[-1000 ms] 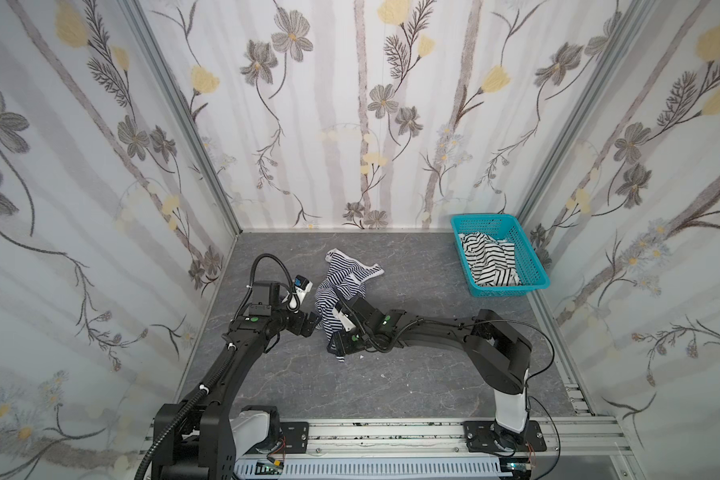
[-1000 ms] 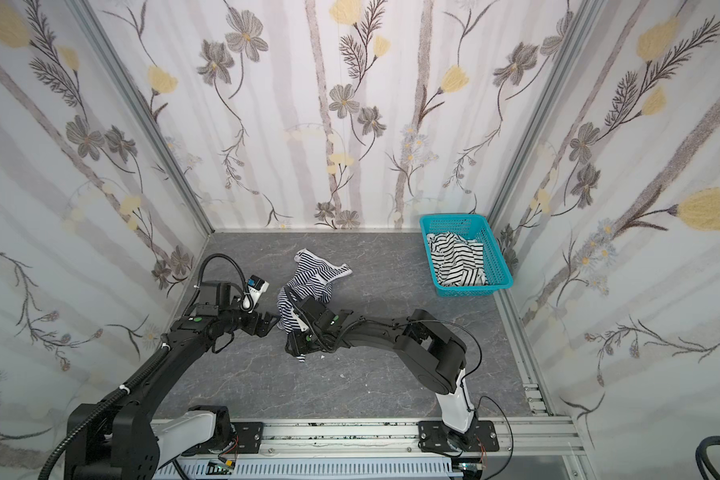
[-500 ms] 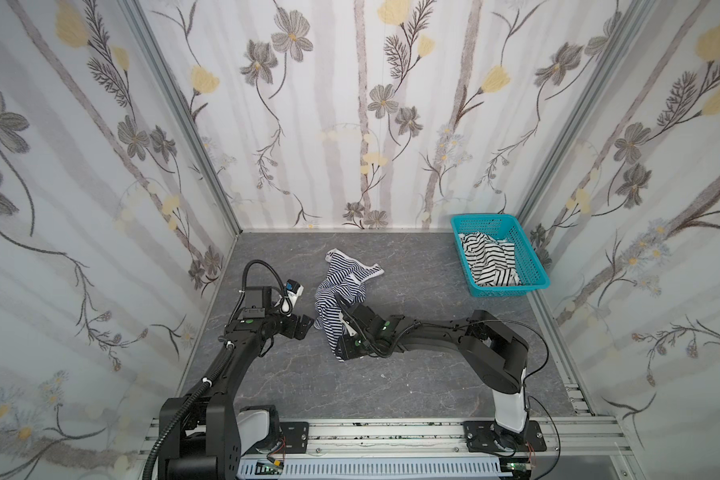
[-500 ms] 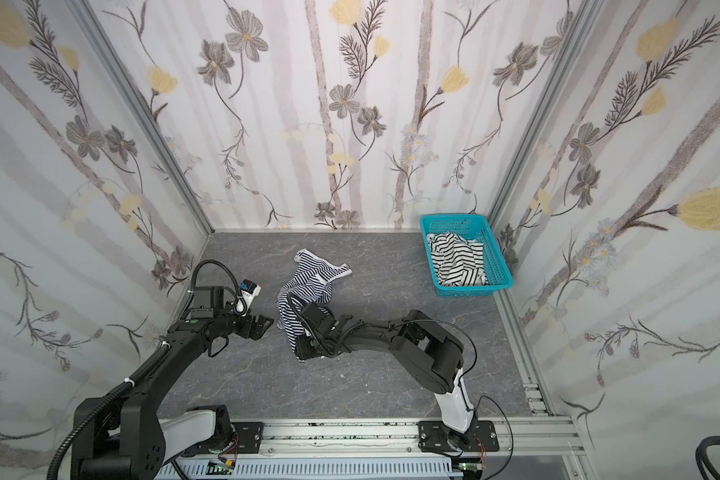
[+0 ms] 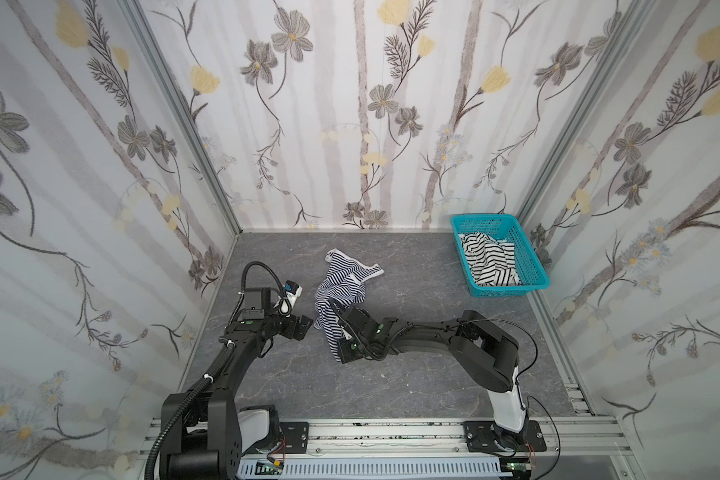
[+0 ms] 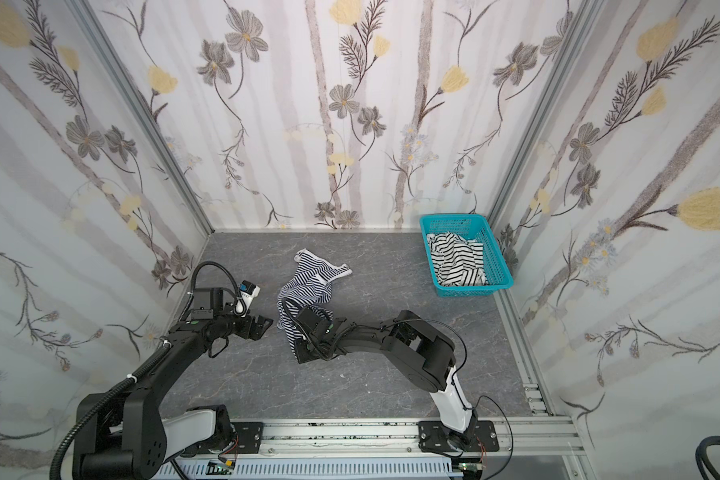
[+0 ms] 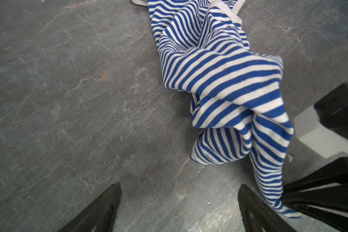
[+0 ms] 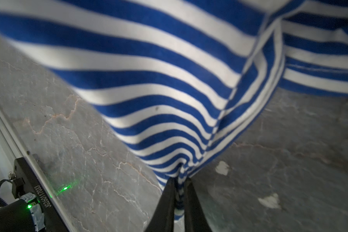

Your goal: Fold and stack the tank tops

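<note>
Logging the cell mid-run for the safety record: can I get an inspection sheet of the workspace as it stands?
Surface: grey marbled tabletop.
Job's things: navy-striped tank top crumpled mid-table, unfolded; black-striped tank top bunched inside the teal basket, far right corner.
Clutter: small white flecks on the tabletop.
Tools: left tool open, holding nothing; right tool shut on the navy-striped tank top's edge.
Cables: black hose loops up behind the left tool, clear of the cloth.
Surroundings: floral walls on three sides; metal rail in front.

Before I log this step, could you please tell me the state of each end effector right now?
Left end effector: open, holding nothing.
Right end effector: shut on the navy-striped tank top.
</note>
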Tool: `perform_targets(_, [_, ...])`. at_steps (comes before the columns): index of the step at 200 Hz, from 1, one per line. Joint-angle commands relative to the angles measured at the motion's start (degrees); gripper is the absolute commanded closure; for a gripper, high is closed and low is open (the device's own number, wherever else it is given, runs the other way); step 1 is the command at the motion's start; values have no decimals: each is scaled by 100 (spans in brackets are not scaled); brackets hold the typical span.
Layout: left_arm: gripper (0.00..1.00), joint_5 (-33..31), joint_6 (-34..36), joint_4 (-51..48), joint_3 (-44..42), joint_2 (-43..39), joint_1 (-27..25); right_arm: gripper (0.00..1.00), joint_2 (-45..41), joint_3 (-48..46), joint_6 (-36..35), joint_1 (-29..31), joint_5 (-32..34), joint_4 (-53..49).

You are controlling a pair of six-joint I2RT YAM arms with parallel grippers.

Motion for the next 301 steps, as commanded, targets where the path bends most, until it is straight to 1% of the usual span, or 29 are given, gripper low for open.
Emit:
perform_targets(1, [7,96,89,206,-19,77,9,96,-269,282,-123,23,101,-130])
perform_targets(7, [7,111,86,233,-11,117,11,100,-341,500,-191,31,102,-242])
perform_targets(30, [7,96,32,357,26,252,9,100,-589,1436,-452,58,176,-753])
perform_targets(54, [6,-83,-49,506,81,303,7,100,-849,2344,-690,10,359,-1208])
perform_targets(78, [6,-268,-170,604,166,470,9,100,-995,2817,-830,-248,541,-1544])
perform_targets(98, [6,-165,-225,614,199,424,10,100,-1161,2787,-824,-593,641,-1674])
perform_targets(120, [6,-91,-272,606,201,343,-23,99,-1453,2422,-835,-949,765,-1617])
perform_targets(123, [6,-89,-272,605,194,205,-41,99,-1482,2373,-827,-993,773,-1615])
perform_targets(138, [7,-86,-215,589,130,49,-123,99,-1647,2098,-806,-1216,888,-1590])
perform_targets(155, [6,-190,-78,570,14,-37,-360,99,-1878,1755,-767,-1418,918,-1502])
perform_targets(159, [6,-241,-52,570,-3,-33,-437,99,-1947,1663,-765,-1621,915,-1452])
perform_targets(173, [6,-385,16,561,-65,-6,-688,99,-2170,1489,-768,-1812,838,-1326])
perform_targets(199, [6,-469,-8,570,-27,155,-979,100,-2277,1796,-876,-1837,562,-1317])
perform_targets(221, [5,-618,-44,628,115,299,-978,100,-2181,2398,-988,-1733,226,-1342])
perform_targets(230, [5,-714,-50,662,161,520,-957,100,-2086,2727,-1028,-1656,101,-1377])
perform_targets(253, [5,-831,-154,693,366,814,-708,100,-1687,3712,-1098,-1498,-261,-1456])
perform_targets(254, [5,-832,-160,693,375,823,-696,100,-1668,3735,-1107,-1406,-280,-1456])
perform_targets(276, [5,-947,-177,710,580,1079,-396,100,-1059,5065,-1145,-1111,-513,-1616])
perform_targets(301, [5,-977,-193,737,708,1257,-198,100,-196,6905,-1047,-1074,-770,-2087])
